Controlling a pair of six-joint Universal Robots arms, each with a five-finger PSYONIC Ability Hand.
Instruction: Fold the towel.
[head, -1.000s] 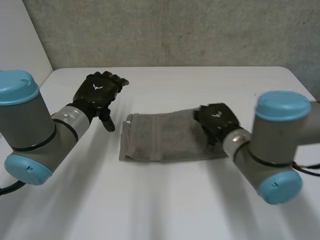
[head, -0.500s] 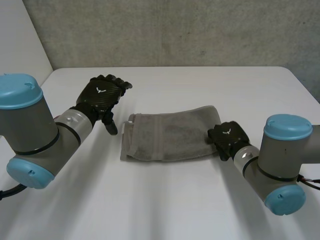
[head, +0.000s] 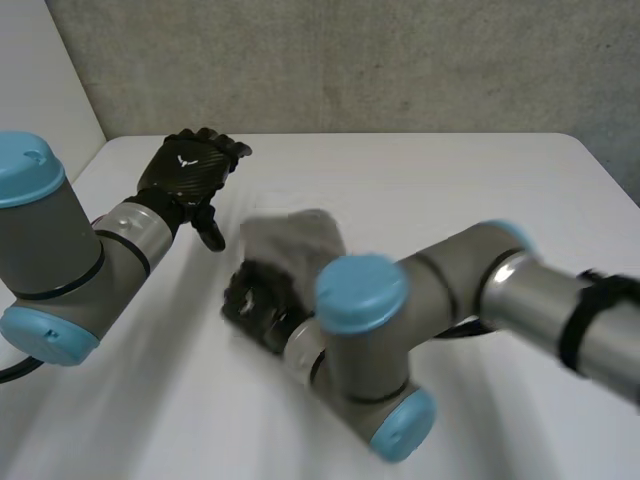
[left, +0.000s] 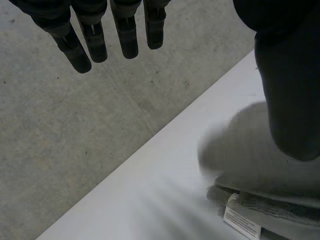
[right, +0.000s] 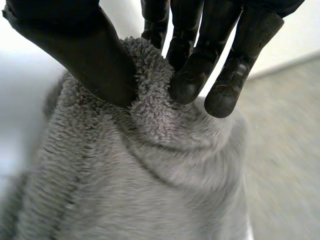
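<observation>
Head camera overlooks table (head: 430, 180), wrist cameras close on towel (right: 150, 190)

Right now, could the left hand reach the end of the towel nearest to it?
Probably yes: the left hand, open, hovers just beside the towel with only bare table between, though the right hand, pinching the towel, crowds that end.
</observation>
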